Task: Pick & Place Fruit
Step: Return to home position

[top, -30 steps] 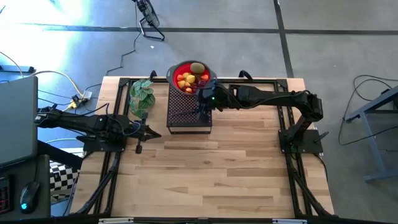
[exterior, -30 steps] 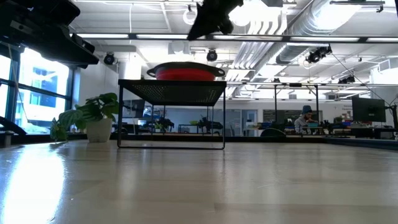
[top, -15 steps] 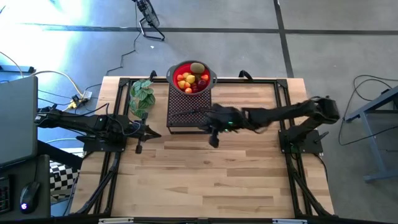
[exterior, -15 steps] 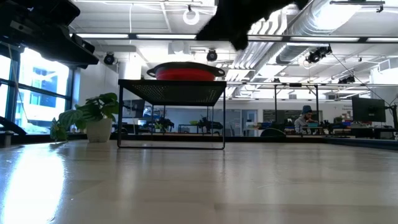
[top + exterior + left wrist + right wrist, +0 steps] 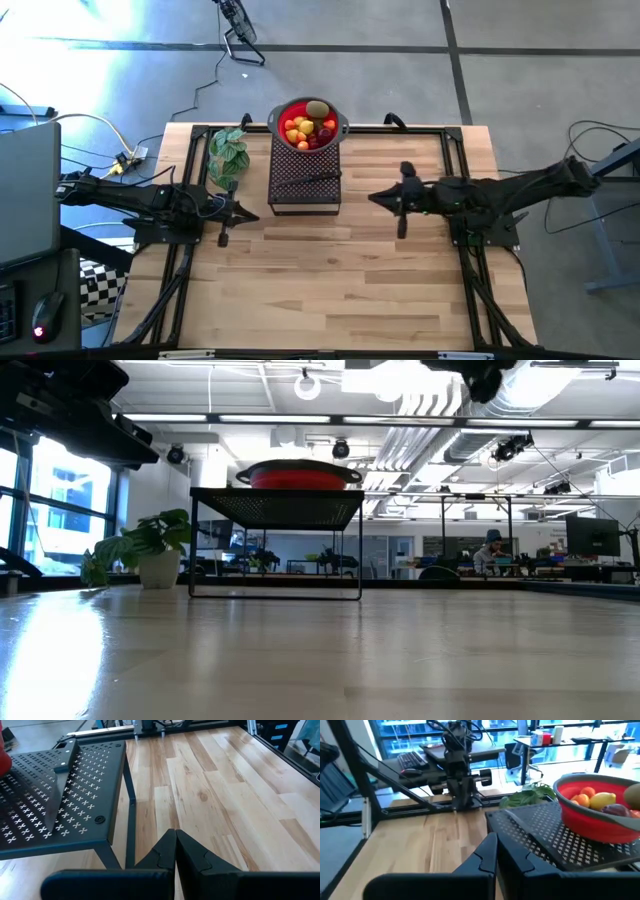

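The fruit is lying heaped in a red strainer bowl, which is sitting on the far end of a black perforated rack at the back of the wooden surface. In the right wrist view a yellow lemon, an orange one and a dark red one are showing above the bowl's rim, and the high view is showing a brown kiwi on the far side of the heap. A green leafy plant is standing just beside the rack, on its left.

The right end effector is hanging over the surface to the right of the rack, well apart from it, and is pointing toward it. Its fingers are pressing together with nothing between them.

The left end effector is waiting at the left side of the surface, just beside the rack's corner at the end away from the bowl. Its fingers are also meeting tip to tip, gripping nothing.

In the low view a person is sitting at a desk in the room far behind the surface.
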Controlling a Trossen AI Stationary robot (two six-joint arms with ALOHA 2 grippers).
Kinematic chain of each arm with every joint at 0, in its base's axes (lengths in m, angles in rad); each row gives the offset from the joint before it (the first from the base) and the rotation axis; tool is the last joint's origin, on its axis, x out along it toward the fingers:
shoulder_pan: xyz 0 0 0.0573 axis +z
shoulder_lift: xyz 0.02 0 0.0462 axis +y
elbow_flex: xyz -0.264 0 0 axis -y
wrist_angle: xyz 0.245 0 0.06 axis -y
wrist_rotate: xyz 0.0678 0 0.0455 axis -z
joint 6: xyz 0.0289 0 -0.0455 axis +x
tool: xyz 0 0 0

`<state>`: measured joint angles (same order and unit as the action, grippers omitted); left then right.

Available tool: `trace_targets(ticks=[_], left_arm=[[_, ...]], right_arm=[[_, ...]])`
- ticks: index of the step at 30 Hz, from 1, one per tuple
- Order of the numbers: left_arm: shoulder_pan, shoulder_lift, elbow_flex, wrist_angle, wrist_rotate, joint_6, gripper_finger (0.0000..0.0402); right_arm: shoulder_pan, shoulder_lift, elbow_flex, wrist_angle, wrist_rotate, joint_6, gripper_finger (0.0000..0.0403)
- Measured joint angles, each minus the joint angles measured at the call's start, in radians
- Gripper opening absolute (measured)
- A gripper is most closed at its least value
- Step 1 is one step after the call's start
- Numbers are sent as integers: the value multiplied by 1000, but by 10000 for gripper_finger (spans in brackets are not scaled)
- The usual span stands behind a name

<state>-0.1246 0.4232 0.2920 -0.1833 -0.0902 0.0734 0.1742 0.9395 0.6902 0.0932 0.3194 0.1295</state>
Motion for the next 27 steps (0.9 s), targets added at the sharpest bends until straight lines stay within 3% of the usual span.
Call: trace_targets(ticks=[5,12,19,27], left_arm=[[0,0,0,0,0,0,3],[0,0,0,6,-4,68,3],[0,-7,0,16,-2,76,3],[0,-173,0,-79,-2,143,3]], right_arm=[[3,-77,-39,-12,-9,8,4],[3,-66,-39,-17,-8,48,4],[3,-65,-39,-69,-7,-35,4],[3,-65,-39,-90,-8,5,3]])
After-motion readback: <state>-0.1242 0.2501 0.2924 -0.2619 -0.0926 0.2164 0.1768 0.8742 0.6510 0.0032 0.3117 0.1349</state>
